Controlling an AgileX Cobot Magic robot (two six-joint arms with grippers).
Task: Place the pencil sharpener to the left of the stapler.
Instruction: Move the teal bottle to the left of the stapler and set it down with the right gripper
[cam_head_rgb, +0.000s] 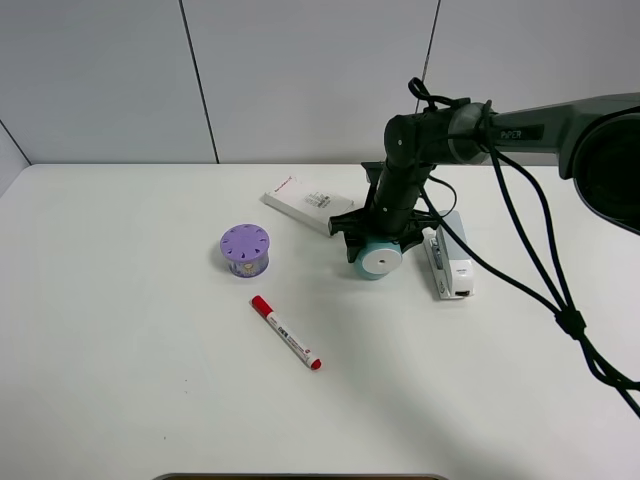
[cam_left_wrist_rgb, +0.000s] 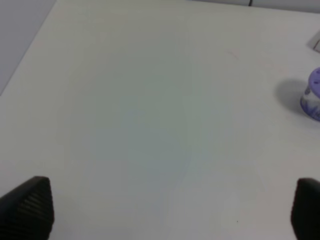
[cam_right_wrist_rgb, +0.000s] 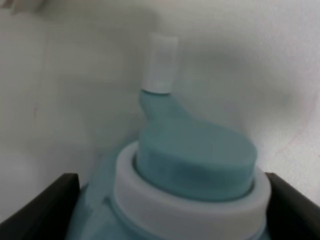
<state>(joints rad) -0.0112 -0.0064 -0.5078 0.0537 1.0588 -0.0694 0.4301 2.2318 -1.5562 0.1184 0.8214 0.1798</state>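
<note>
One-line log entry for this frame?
right gripper: shut on pencil sharpener | pencil sharpener: left of stapler, close | left gripper: open, empty

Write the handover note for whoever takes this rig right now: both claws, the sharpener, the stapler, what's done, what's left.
Right claw: shut on the pencil sharpener, a finger on each side.
Left claw: open and empty above bare table, away from the job.
Pencil sharpener: in the high view, close beside the stapler on its left. Whether it rests on the table cannot be told.
Stapler: lies flat on the table, untouched.
Done: sharpener gripped and brought to the stapler's left side.
Left: probably confirm it is down, open the right claw, and withdraw without nudging either item.
</note>
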